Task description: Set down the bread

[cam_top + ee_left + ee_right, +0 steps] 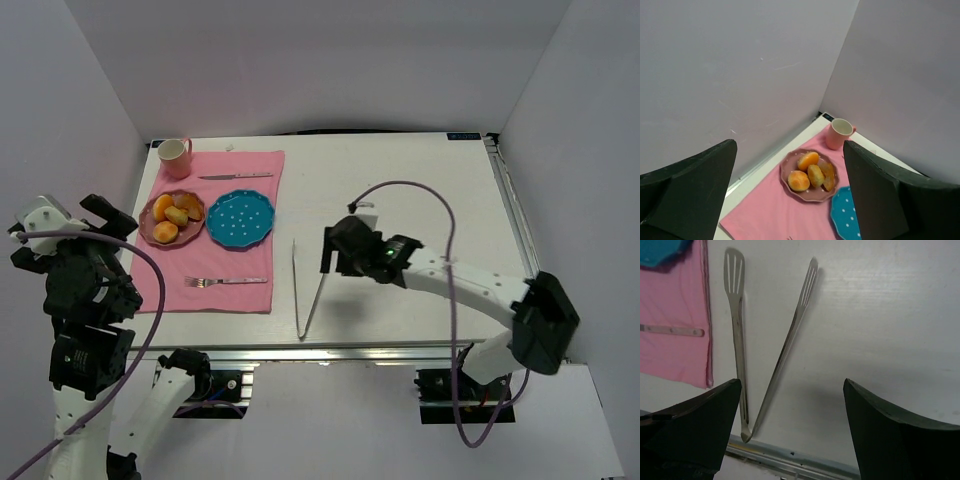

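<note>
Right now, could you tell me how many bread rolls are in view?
4 rolls, all on the pink plate: one at its near edge, three bunched across its far half; another could hide beneath them.

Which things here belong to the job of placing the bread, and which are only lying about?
For the job: bread rolls on the pink plate; likely the tongs and the blue plate.
Lying about: cup, knife, fork, pink mat.

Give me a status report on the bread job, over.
Left gripper open, raised, empty. Right gripper open, above the tongs. Bread rolls all on pink plate, blue plate beside it. Nothing seen in the way.
</note>
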